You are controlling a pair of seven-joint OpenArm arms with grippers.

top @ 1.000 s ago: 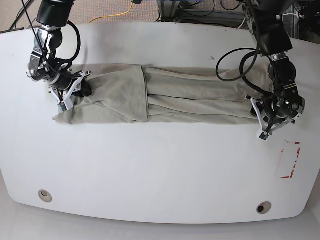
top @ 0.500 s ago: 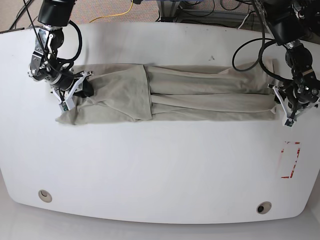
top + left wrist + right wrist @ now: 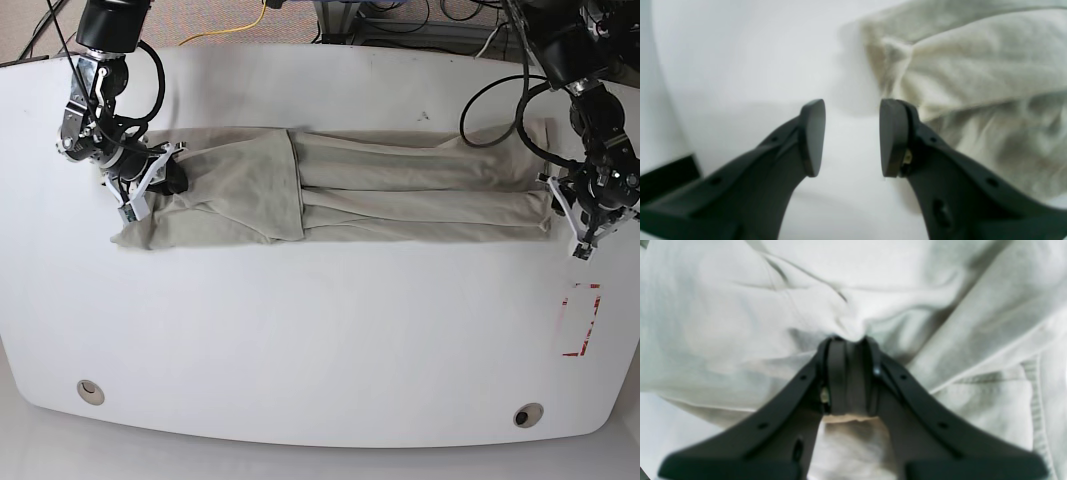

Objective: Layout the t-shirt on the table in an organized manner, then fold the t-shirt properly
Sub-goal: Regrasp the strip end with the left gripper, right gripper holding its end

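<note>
the left gripper (image 3: pixel 852 138) has let go, fingers apart beside the t-shirt (image 3: pixel 400 195), now stretched along the counter's (image 3: pixel 320 340) far edge; the right gripper (image 3: pixel 850 373) seemingly stays pinched on cloth.

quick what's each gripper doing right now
Left gripper: jaws open, holding nothing, beside the t-shirt.
Right gripper: jaws shut on the t-shirt.

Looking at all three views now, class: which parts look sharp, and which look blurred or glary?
Base view: sharp throughout, soft glare on the table. Left wrist view: t-shirt blurred, left gripper fingers sharper. Right wrist view: right gripper fairly clear, surrounding cloth soft.
</note>
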